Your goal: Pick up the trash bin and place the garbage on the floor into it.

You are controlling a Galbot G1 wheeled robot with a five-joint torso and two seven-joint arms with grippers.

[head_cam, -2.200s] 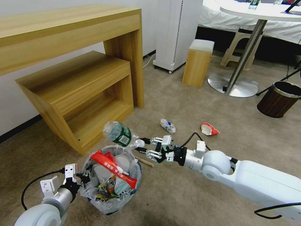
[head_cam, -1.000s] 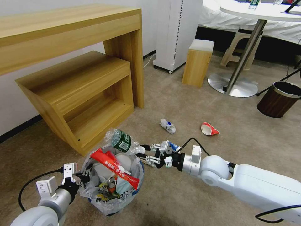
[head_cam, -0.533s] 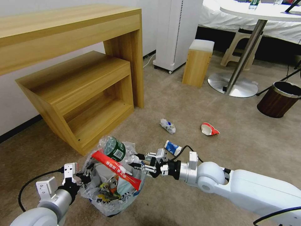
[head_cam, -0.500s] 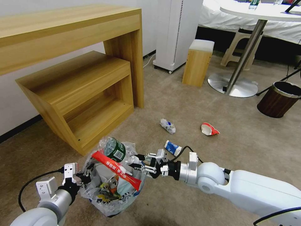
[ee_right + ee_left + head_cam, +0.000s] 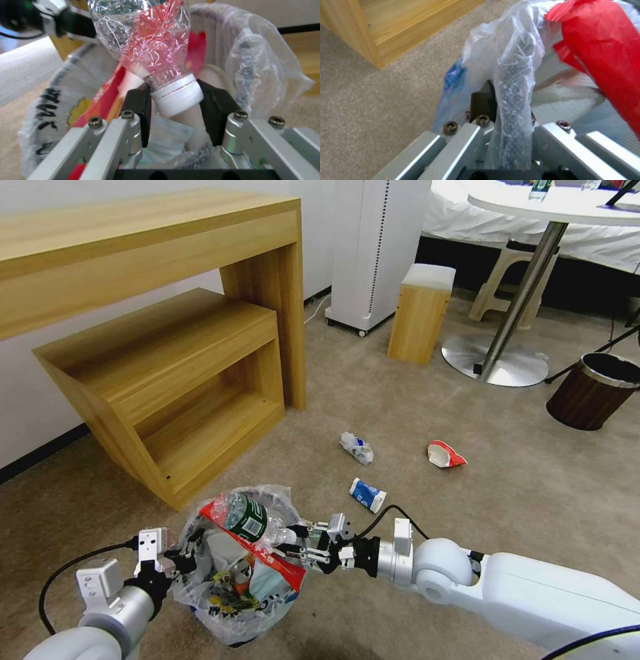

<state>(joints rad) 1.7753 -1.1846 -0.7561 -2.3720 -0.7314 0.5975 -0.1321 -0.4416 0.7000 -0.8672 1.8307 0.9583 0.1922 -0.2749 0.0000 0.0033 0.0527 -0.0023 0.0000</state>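
Gripping a crinkly plastic bottle (image 5: 146, 42) (white ribbed cap), right claw (image 5: 176, 105).

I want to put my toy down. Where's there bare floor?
Bare carpet lies between the wooden shelf and the crumpled cups. It's crowded near the trash bin, where the left tool and right tool meet.
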